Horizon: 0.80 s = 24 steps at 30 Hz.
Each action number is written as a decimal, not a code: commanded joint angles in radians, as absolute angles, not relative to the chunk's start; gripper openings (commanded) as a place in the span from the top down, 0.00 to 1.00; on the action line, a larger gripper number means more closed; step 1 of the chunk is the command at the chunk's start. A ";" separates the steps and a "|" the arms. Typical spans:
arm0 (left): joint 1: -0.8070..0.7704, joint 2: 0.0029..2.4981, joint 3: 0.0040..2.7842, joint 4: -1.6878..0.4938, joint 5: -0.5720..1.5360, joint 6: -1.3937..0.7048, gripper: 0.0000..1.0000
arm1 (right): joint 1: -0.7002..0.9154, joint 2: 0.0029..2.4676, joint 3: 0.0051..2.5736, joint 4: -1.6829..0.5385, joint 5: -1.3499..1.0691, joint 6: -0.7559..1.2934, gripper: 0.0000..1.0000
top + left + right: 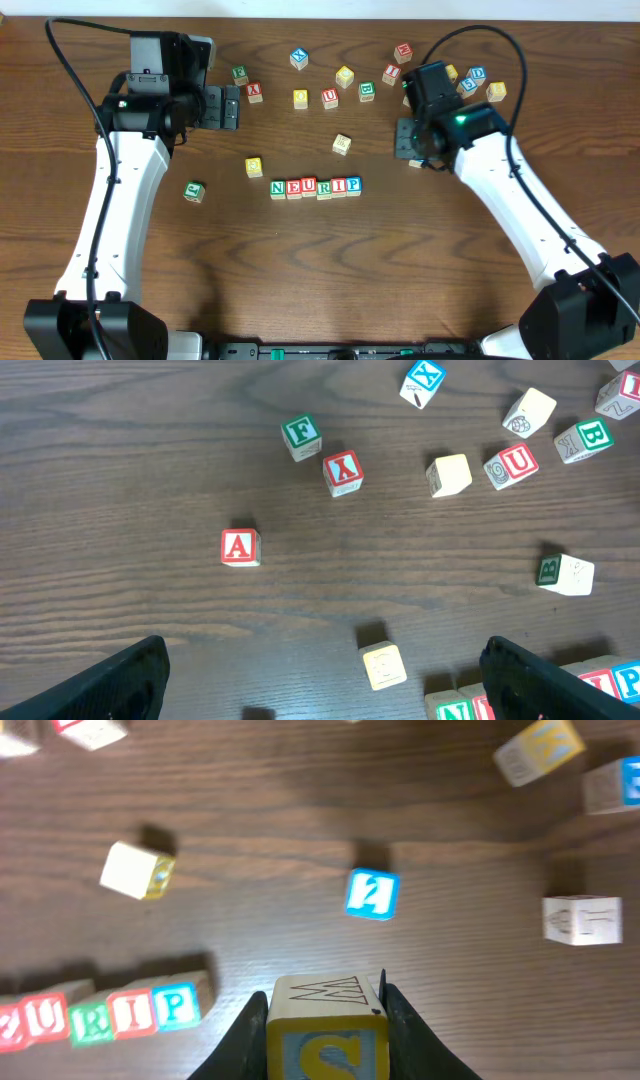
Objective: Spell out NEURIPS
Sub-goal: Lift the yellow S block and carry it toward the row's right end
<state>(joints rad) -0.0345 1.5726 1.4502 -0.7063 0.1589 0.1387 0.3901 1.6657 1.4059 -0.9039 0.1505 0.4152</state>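
Row (315, 187): I read N-E-U-R-I-P.
Right gripper (325, 1020): holds yellow-faced cube (327, 1050), yellow S, 2 o'clock from row.
Left gripper (335, 685): jaws wide apart.

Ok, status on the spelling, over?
Left tool open, empty. Right tool shut on yellow-faced cube. Row reads NEURIP. Slot after P unblocked.

The yellow-faced cube (327, 1040) is cut off by the bottom edge, and the lettered row (130, 1013) runs off left.
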 commanded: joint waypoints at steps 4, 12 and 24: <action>-0.031 1.568 1.476 -0.707 0.165 0.149 0.02 | 0.443 1.672 1.405 -0.917 0.157 0.403 0.81; -0.031 1.568 1.476 -0.707 0.165 0.149 0.02 | 0.457 1.750 1.404 -0.918 0.157 0.409 0.83; -0.031 1.568 1.476 -0.707 0.165 0.149 0.02 | 0.504 1.895 1.404 -0.876 0.150 0.423 0.83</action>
<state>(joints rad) -0.0345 1.5726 1.4502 -0.7063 0.1589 0.1387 0.4885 1.8702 1.4059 -0.8879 0.1482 0.4129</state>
